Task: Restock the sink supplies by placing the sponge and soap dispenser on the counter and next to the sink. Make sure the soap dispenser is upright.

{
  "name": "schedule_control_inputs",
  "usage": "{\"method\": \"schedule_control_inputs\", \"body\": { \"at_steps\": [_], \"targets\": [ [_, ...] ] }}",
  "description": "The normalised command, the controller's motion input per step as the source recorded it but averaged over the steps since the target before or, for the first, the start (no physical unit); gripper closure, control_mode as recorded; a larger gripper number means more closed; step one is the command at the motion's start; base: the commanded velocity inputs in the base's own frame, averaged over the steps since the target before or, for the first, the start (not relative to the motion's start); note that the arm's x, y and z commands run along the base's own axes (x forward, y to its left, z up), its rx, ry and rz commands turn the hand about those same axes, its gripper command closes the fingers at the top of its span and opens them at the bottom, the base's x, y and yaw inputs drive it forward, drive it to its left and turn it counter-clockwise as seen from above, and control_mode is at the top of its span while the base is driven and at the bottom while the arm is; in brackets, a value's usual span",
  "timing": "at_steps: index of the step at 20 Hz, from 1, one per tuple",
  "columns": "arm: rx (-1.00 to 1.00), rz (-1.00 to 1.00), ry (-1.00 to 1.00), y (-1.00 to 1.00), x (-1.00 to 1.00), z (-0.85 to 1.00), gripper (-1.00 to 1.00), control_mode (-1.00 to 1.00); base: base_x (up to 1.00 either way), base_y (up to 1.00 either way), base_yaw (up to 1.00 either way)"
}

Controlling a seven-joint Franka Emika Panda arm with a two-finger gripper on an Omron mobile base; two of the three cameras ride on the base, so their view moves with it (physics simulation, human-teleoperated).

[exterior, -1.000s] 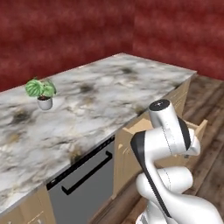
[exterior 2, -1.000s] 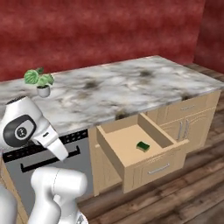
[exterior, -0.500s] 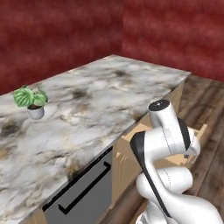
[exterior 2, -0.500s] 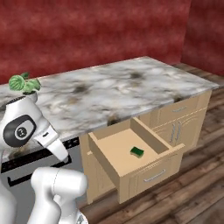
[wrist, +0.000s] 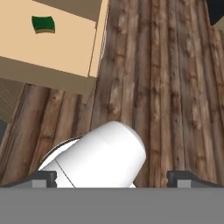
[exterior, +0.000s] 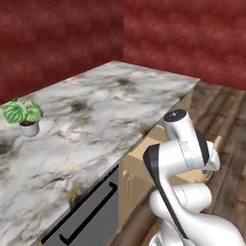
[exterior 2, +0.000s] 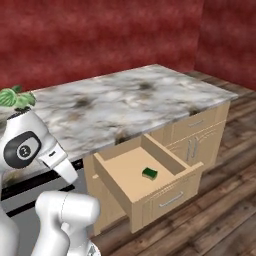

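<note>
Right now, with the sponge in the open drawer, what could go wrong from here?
The sponge lies flat and low in the drawer, near its right wall, so the gripper may clip that wall or the counter edge above. The fingertips stand wide; a flat block could slip or be pushed.

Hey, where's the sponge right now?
The sponge lies flat on the floor of the open wooden drawer below the marble counter, toward the drawer's right side in the right base view; nothing touches it.
</note>
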Motion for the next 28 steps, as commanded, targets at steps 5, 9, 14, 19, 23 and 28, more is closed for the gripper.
{"method": "schedule_control_inputs", "body": {
  "at_steps": [5, 9, 14, 19, 23, 28],
  "targets": [
    [0.00, 0.00, 0.00, 0.00, 0.00, 0.00, -1.00, 1.00, 0.36, 0.00, -0.14],
    [0.00, 0.00, 0.00, 0.00, 0.00, 0.00, -1.00, 1.00, 0.56, 0.00, -0.15],
    [0.00, 0.00, 0.00, 0.00, 0.00, 0.00, -1.00, 1.00, 0.52, 0.00, -0.14],
    [0.00, 0.00, 0.00, 0.00, 0.00, 0.00, -1.00, 1.00, 0.09, 0.00, -0.05],
    [0.04, 0.00, 0.00, -0.19, 0.05, -0.08, -1.00, -1.00, 0.00, -0.01, 0.00],
    [0.14, 0.00, 0.00, -0.61, 0.56, -0.16, -1.00, -1.00, 0.00, 0.00, 0.00]
  ]
}}
